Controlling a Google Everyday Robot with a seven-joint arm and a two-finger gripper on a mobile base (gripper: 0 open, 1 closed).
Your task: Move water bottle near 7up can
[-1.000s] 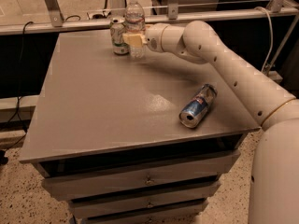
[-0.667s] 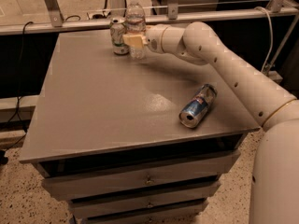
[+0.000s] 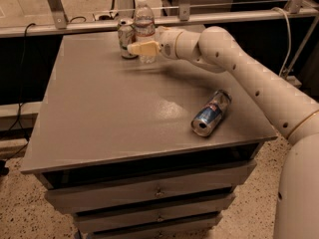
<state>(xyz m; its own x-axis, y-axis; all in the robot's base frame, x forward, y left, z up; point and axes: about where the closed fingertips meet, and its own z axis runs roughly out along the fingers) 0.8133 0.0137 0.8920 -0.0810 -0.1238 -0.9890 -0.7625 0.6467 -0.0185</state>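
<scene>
The water bottle (image 3: 144, 21) stands upright, long axis vertical, at the far edge of the table (image 3: 109, 113), just beside the 7up can (image 3: 126, 36). The gripper (image 3: 144, 48) sits level against the bottle's lower body. It is open and does not clamp the bottle.

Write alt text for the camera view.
A white robot arm reaches across a grey table, its end effector at the lower body of an upright water bottle that stands right beside the 7up can at the far edge. A blue-and-silver can lies on its side near the front right.
</scene>
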